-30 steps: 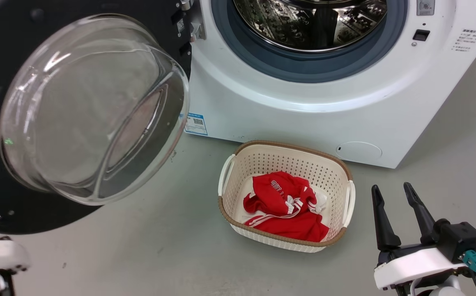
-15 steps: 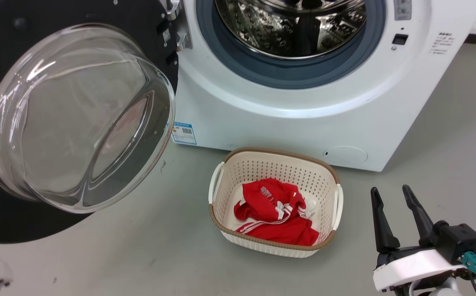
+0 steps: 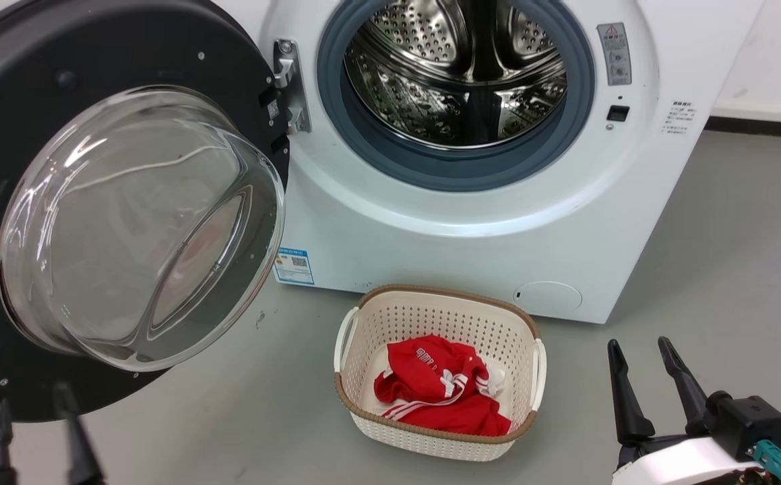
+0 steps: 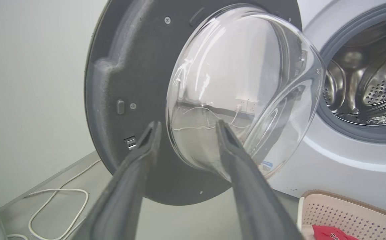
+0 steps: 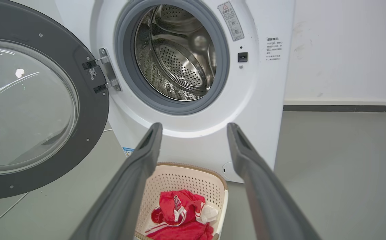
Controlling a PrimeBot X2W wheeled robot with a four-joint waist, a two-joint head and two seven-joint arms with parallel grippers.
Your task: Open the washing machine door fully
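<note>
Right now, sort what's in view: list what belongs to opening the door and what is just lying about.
Job: washing machine door, swung wide; hinge; left gripper, open near its lower edge.
Lying about: basket; red shirt inside it; white cable.

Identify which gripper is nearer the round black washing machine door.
The left gripper, by the lower edge of the door; the right gripper lies beyond the cream plastic basket.
</note>
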